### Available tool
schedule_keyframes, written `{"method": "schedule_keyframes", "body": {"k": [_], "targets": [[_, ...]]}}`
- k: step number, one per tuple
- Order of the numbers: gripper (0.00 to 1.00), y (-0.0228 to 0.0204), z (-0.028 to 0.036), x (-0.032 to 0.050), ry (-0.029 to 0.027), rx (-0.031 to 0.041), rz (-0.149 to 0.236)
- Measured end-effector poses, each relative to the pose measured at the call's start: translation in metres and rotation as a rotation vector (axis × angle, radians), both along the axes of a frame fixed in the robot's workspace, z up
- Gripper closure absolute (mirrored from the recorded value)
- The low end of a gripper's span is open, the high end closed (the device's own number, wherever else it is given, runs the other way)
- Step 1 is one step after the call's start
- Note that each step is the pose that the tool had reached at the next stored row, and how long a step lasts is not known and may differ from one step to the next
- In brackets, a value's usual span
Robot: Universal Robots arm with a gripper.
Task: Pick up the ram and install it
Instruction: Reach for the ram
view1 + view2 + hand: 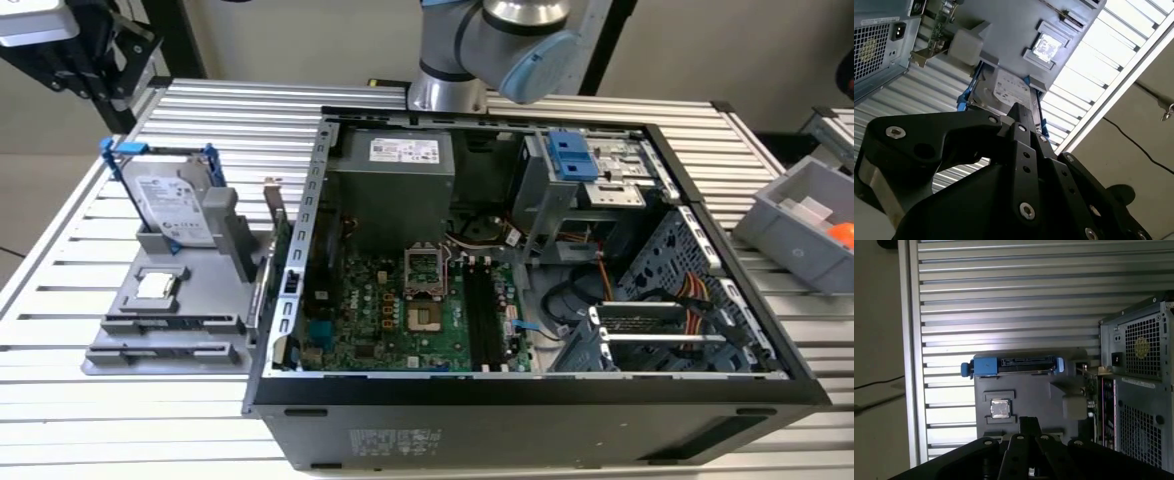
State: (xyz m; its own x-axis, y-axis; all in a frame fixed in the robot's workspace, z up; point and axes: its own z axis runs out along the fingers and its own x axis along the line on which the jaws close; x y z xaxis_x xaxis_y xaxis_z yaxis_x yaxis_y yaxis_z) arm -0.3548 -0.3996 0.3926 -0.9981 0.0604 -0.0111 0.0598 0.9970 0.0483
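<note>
1. Lying in a front slot of the gray holder (120,310), at the exterior view's left, is what looks like the ram (176,326), a thin dark-green stick. Nothing touches it.
2. The holder sits on the slatted bench (134,420), just beside the open case (534,430).
3. Behind the ram on the holder rests a small square chip (158,285). Farther back a drive (180,205) stands upright in a blue-handled frame.
4. Inside the case, the board (387,320) lies flat, with its black memory slots (483,315) near its edge toward the exterior view's right.
5. The arm (494,40) rises behind the case at the top of the exterior view.
6. In the second wrist view the pincer (1021,109) has its black fingers drawn together at the tip, with nothing between them. It hangs above the holder, with the drive (1009,90) and the chip (1046,47) past its tip.
7. In the first wrist view the pincer (1029,421) points at the holder's near part. The chip (1000,408) is just beyond its tip, and the drive (1011,365) is farther on.
8. The pincer is well apart from the memory slots.
</note>
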Motion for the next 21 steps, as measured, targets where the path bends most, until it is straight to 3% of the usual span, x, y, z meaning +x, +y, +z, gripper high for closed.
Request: {"method": "schedule_keyframes", "body": {"k": [21], "targets": [[1.00, -0.0168, 0.0000, 0.0001, 0.0003, -0.0001, 0.000]]}}
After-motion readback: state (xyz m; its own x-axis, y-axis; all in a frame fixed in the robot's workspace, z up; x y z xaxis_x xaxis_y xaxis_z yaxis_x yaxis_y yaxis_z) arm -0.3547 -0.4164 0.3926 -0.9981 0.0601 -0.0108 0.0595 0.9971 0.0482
